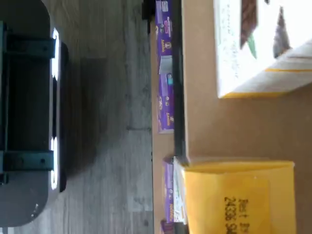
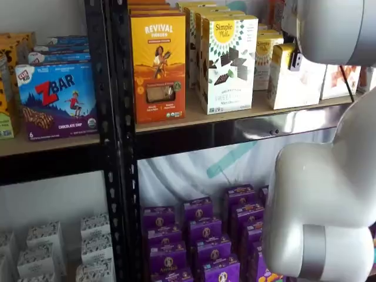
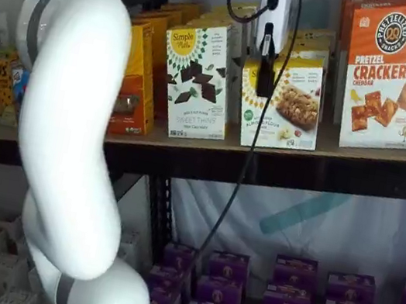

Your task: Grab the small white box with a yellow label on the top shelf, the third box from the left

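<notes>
Arm [image 3: 72,137]: big white links fill the foreground in both shelf views, reaching up toward the top shelf [image 3: 265,159].

Top shelf, wooden board with a shiny rail. In a shelf view it carries, side by side, an orange box [image 2: 158,61], a taller Simple Mills box [image 2: 228,61], then the small white box [image 3: 282,103] with its yellow sunburst label (cookie picture on its front), then a pretzel cracker box [image 3: 386,74].

Purple boxes [image 3: 272,298] stand in rows well below.

Gripper [image 3: 267,61]: white body, black finger hanging just in front of the small white box's upper front, cable beside it. Only a side-on sliver of finger shows; cannot tell whether the fingers are apart or together.

Wrist view: yellow box top and the Simple Mills box on the board.
</notes>
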Controlling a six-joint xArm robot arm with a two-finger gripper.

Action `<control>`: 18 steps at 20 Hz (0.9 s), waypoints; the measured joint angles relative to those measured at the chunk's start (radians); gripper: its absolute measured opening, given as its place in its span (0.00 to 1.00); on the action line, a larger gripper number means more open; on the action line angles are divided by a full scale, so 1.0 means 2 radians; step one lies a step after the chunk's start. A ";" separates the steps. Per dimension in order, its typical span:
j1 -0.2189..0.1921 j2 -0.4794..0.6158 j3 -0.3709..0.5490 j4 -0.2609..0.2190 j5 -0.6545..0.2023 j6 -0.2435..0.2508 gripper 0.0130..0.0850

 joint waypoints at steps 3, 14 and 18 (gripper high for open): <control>-0.002 -0.024 0.016 0.005 0.018 0.000 0.28; 0.011 -0.123 0.090 -0.002 0.052 0.014 0.28; 0.014 -0.144 0.106 -0.006 0.062 0.017 0.28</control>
